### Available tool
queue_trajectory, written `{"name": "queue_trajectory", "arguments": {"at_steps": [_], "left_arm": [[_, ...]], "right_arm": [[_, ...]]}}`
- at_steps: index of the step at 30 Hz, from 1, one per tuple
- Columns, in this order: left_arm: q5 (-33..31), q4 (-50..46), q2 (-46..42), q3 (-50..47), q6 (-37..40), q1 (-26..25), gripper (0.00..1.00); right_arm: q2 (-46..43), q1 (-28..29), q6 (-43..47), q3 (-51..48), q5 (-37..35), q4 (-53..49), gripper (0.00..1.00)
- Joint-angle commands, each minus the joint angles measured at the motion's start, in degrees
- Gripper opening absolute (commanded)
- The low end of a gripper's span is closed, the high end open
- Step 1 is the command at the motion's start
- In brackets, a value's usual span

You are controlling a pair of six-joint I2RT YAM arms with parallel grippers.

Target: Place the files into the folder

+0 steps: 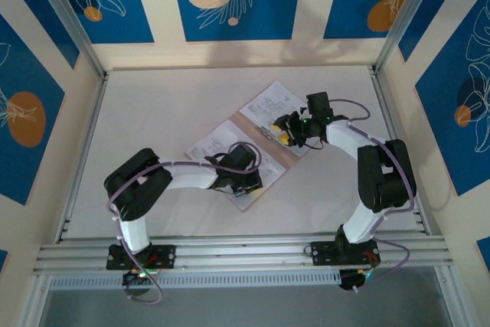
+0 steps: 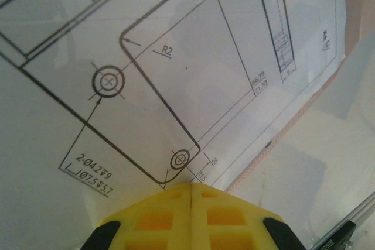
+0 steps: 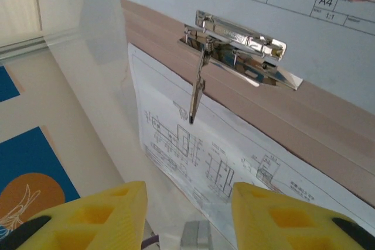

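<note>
Sitting open: tan folder (image 3: 328,115), printed files (image 2: 176,57) on both halves.
Left end effector (image 2: 192,190) closed, right end effector (image 3: 190,203) parted near metal clip (image 3: 240,48).

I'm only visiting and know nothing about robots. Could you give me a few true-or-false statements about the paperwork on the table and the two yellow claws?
1. The folder lies open on the table. True.
2. The left gripper is wide open. False: it is shut, poised over one of the sheets.
3. The right gripper is open. True.
4. The sheets are blank. False: they carry black line drawings and text.
5. The metal clip lies on the bare table, apart from the folder. False: it sits on the folder's tan strip, between sheets.
</note>
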State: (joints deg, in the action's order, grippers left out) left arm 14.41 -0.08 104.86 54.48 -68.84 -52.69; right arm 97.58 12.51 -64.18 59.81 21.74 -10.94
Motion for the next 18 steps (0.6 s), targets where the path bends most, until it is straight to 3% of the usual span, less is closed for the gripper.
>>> {"name": "queue_trajectory", "arguments": {"at_steps": [1,18], "left_arm": [[1.4,-0.5,2.0,0.6,0.8,-0.8,0.00],[1.7,0.4,2.3,1.0,0.7,-0.8,0.00]], "right_arm": [[2.6,0.6,0.9,3.4,3.0,-1.9,0.44],[8.3,1.3,1.9,7.6,1.9,-4.4,0.33]]}}
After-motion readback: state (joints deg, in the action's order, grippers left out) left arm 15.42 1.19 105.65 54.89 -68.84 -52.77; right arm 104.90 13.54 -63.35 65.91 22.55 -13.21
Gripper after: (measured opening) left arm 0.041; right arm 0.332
